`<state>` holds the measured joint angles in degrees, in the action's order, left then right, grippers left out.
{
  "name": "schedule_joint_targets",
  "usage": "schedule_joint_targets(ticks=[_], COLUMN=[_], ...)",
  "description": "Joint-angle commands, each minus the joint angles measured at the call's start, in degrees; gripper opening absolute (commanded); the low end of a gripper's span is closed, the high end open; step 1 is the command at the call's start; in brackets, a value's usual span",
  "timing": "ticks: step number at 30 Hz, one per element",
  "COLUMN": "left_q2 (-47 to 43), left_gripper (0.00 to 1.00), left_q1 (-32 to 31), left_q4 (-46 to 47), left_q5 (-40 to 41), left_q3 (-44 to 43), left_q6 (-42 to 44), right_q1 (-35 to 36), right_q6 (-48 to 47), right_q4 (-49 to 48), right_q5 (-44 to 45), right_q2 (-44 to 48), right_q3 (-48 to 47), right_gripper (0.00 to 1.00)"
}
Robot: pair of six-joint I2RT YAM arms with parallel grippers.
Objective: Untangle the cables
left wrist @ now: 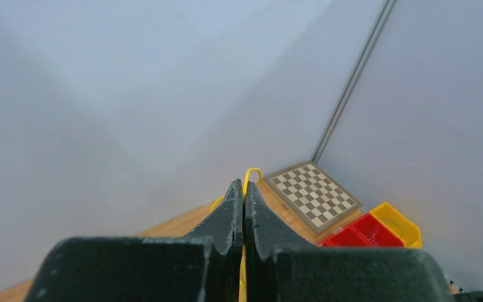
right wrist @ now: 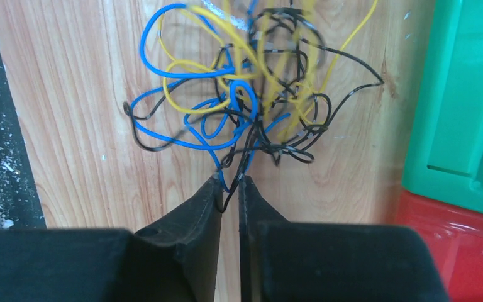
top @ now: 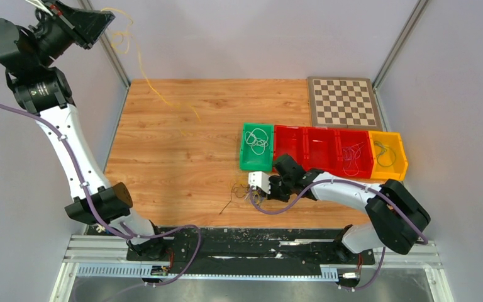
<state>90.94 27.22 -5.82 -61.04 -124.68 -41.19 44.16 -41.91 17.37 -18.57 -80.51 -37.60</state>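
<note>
A snarl of thin blue, yellow and black cables (right wrist: 245, 94) lies on the wooden table (top: 176, 157), close to its near edge (top: 242, 189). My right gripper (right wrist: 229, 182) sits low at the right end of the snarl, its jaws a narrow gap apart, with a blue and a black strand running loosely through the gap. My left gripper (top: 104, 19) is raised high at the far left and is shut on a yellow cable (left wrist: 251, 171). That yellow cable (top: 157, 88) hangs from it in a long curve down to the table.
A green bin (top: 256, 146) holding a white cable stands just behind the right gripper. Beside it are red bins (top: 324, 150) and a yellow bin (top: 388, 154) with thin wires inside. A chessboard (top: 343, 102) lies at the back right. Grey walls enclose the table.
</note>
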Motion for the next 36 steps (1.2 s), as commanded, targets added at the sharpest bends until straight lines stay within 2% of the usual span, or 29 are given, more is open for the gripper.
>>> schedule_joint_targets(ticks=[1, 2, 3, 5, 6, 8, 11, 14, 17, 21, 24, 26, 30, 36], left_q2=[2.3, 2.6, 2.9, 3.2, 3.3, 3.1, 1.3, -0.5, -3.3, -6.2, -6.9, -5.6, 0.1, 9.4], left_gripper=[0.0, 0.0, 0.0, 0.0, 0.0, 0.0, 0.0, 0.0, 0.0, 0.0, 0.0, 0.0, 0.0, 0.0], left_q1=[1.4, 1.7, 2.3, 3.1, 3.2, 3.3, 2.8, 1.4, -1.8, -9.1, -16.2, -23.8, -34.2, -44.9], left_q4=[10.6, 11.1, 11.9, 12.2, 12.3, 14.6, 23.6, 25.3, 24.6, 22.6, 18.0, 16.5, 17.1, 19.4], left_q5=[-0.9, -0.3, 1.0, 2.5, 2.7, 1.5, -1.6, -3.9, -6.3, -7.9, -6.8, -5.3, -2.6, 1.0], left_q3=[-9.6, -10.2, -11.0, -11.5, -11.4, -9.5, -3.0, -0.2, 2.9, 7.1, 8.1, 6.8, 1.9, -3.6], left_q6=[-7.9, -8.4, -8.9, -9.0, -9.2, -11.5, -18.3, -18.4, -15.6, -11.9, -4.8, -2.8, -2.8, -2.4], right_q1=[-0.2, -0.2, -0.2, -0.4, -0.6, -0.9, -1.0, -1.3, -1.6, -2.0, -4.7, -8.3, -16.9, -18.2], right_q6=[-0.7, -1.1, -1.7, -3.4, -4.1, -4.4, -3.0, -0.3, 3.4, 8.0, 13.3, 17.7, 25.5, 27.6], right_q4=[2.3, 2.6, 3.2, 4.1, 4.2, 4.9, 7.3, 9.2, 10.6, 11.5, 11.6, 11.6, 11.3, 8.4], right_q5=[-1.9, -1.7, -1.4, -0.4, 0.1, -0.1, -3.0, -7.0, -10.2, -10.3, -9.7, -9.9, -12.9, -13.4], right_q2=[-0.7, -0.8, -0.9, -0.5, -0.2, 0.5, 2.1, 5.0, 8.3, 12.3, 13.7, 14.2, 14.4, 15.2], right_q3=[-2.9, -2.7, -2.3, -1.3, -0.9, -1.1, -4.4, -9.5, -15.0, -20.5, -24.3, -27.0, -33.7, -40.7], right_gripper=[0.07, 0.01, 0.0, 0.0, 0.03, 0.23, 0.56, 0.72, 0.82, 0.92, 0.99, 1.0, 1.0, 1.0])
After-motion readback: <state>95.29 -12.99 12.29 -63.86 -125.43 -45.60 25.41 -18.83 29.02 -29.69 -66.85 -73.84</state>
